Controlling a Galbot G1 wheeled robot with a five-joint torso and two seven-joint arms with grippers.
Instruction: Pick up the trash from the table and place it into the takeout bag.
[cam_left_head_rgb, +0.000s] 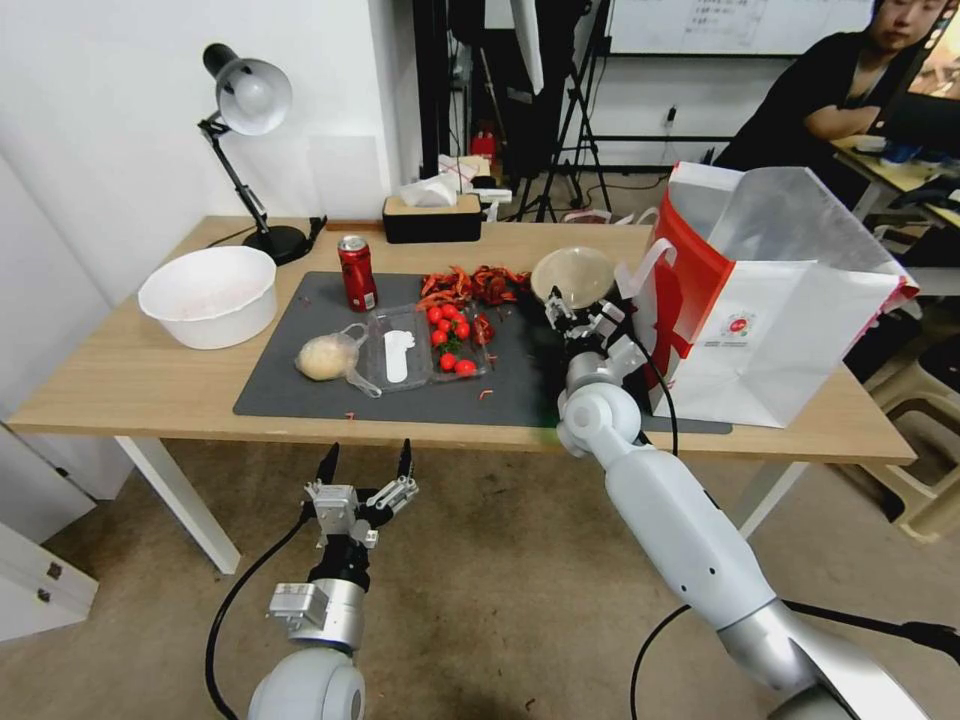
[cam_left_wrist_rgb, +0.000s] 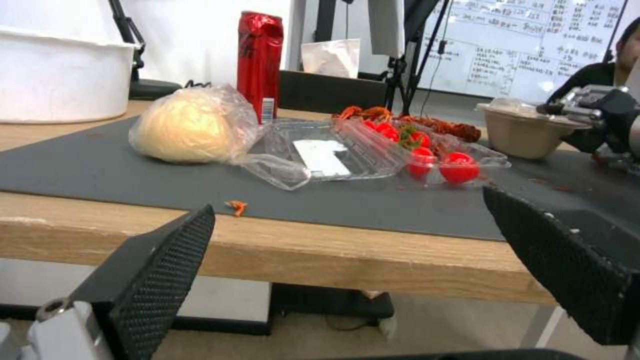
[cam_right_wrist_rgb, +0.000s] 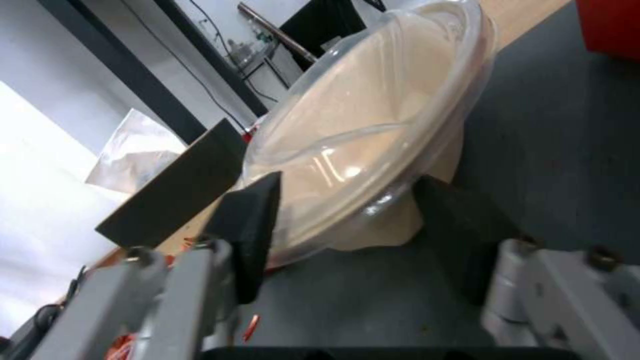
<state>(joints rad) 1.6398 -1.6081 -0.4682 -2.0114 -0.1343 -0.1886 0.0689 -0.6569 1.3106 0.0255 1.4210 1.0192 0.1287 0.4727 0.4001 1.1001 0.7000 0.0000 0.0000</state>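
Right pincer (cam_right_wrist_rgb: 347, 235) closes on the round beige lidded bowl (cam_left_head_rgb: 572, 276), standing on the mat beside the takeout bag (cam_left_head_rgb: 770, 330); left pincer (cam_left_head_rgb: 365, 462) is open in front of the table (cam_left_head_rgb: 120, 380).

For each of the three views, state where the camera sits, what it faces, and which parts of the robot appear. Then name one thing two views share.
Head view: high, looking down on the table; both arms show, left gripper open in front of the table's edge.
Left wrist view: low before the table's edge, facing the bagged bun; its open fingers show.
Right wrist view: at the mat, facing the lidded bowl between its fingers.
Shared: the bowl, in all three.
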